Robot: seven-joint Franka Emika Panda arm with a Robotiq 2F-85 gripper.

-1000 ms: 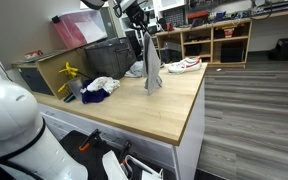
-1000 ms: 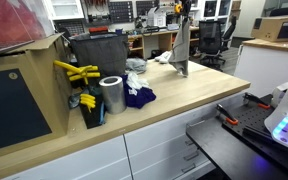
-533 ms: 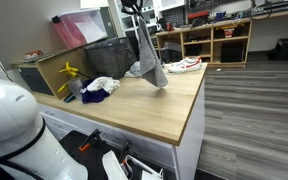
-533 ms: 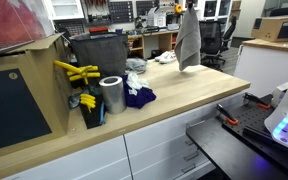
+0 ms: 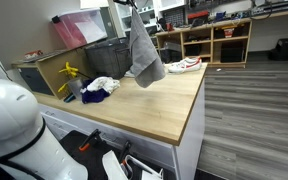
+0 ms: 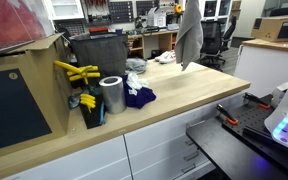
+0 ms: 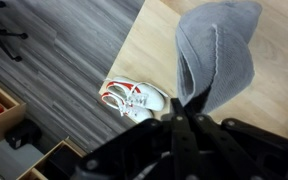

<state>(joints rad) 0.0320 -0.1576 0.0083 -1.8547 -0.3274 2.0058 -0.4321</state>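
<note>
Grey cloth [image 7: 219,50], gripper [image 7: 187,105] half-hidden

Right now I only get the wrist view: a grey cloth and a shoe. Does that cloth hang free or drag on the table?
Observer: The grey cloth dangles from the claw; its lower end looks clear of the wooden table.
Operator: What else is on it?
Observer: A heap of white and dark blue clothes lies farther along the top.
Operator: And beside that?
Observer: A shiny metal cylinder stands upright next to some yellow things.
</note>
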